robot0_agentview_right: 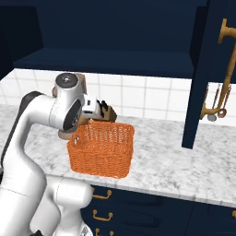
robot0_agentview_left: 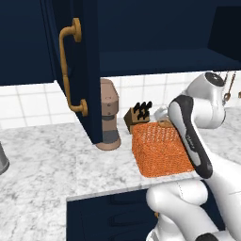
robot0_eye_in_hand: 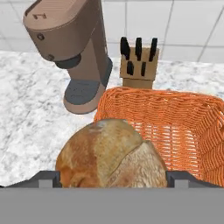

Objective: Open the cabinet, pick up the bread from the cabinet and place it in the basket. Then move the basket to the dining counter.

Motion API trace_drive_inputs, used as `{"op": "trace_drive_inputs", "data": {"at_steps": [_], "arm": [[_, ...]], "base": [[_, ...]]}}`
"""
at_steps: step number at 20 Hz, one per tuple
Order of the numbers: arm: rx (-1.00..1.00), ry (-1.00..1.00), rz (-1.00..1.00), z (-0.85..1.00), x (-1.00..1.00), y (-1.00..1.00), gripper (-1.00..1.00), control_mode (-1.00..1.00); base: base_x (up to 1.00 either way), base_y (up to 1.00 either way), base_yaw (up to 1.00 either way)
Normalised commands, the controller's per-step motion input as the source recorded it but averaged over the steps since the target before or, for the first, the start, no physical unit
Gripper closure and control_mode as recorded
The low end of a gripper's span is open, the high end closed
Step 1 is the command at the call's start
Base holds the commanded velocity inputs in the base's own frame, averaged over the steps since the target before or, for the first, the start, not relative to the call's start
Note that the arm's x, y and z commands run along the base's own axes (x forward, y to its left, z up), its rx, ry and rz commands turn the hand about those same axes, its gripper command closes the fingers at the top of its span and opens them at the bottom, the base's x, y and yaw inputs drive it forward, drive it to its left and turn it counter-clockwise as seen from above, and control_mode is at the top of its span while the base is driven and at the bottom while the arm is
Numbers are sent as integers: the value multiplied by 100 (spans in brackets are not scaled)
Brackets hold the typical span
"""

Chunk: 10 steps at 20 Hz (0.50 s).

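Inspector: Bread is seen nearest in the hand view, a golden-brown crusted roll seated between the two dark finger tips of the gripper. The jaws are set wide, one at each flank of the roll, and the roll is taken as held.

Clerk: Position of the roll relative to the basket?

Inspector: The roll is carried above the near left corner of the basket, partly over its rim. Whether the two touch cannot be told. The basket is orange woven mesh, open-topped, and is placed on the marble worktop close to the front edge.

Clerk: And in the base views?

Inspector: The hand is seen at the far rim of the basket in the right base view, largely masked by the arm's white joint. In the left base view the forearm is laid across the basket's right side.

Clerk: Items beyond the basket?

Inspector: A brown coffee machine and a wooden knife block are noted just behind the basket, against the white tiled wall. Above, the cabinet is found open; its navy doors, fitted with curved brass handles, are swung outward on both sides.
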Motion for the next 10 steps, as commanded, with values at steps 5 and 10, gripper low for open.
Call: {"op": "trace_drive_inputs", "data": {"at_steps": [5, 10], "arm": [[-1, 31, 0, -76, 69, 0, 100, -100], [0, 12, 0, -64, 44, -8, 100, -100]], "base": [[0, 0, 0], [0, 0, 0]]}}
